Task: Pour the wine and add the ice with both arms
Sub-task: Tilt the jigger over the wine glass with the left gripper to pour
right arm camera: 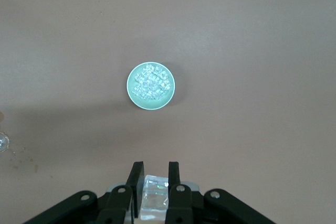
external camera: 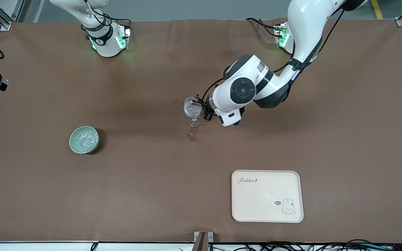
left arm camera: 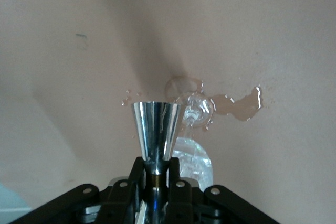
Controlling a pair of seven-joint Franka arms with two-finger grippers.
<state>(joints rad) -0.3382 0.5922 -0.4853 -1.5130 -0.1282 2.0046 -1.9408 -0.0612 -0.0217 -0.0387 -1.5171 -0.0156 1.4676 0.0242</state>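
Cream tray [external camera: 267, 196] sits nearest the front camera, toward the left arm's end. Green bowl [external camera: 84, 139] of ice [external camera: 83, 141] is toward the right arm's end, at about 8 o'clock from the wine glass [external camera: 193, 111] mid-table. Wet spill [external camera: 192, 136] at the glass's 6 o'clock. Left gripper [external camera: 201, 106] is at the glass bowl, clamped on a steel jigger [left arm camera: 156, 136]. Right gripper [right arm camera: 155, 178] is high over the table with the bowl below it, fingers pinching one clear ice chunk [right arm camera: 155, 196].
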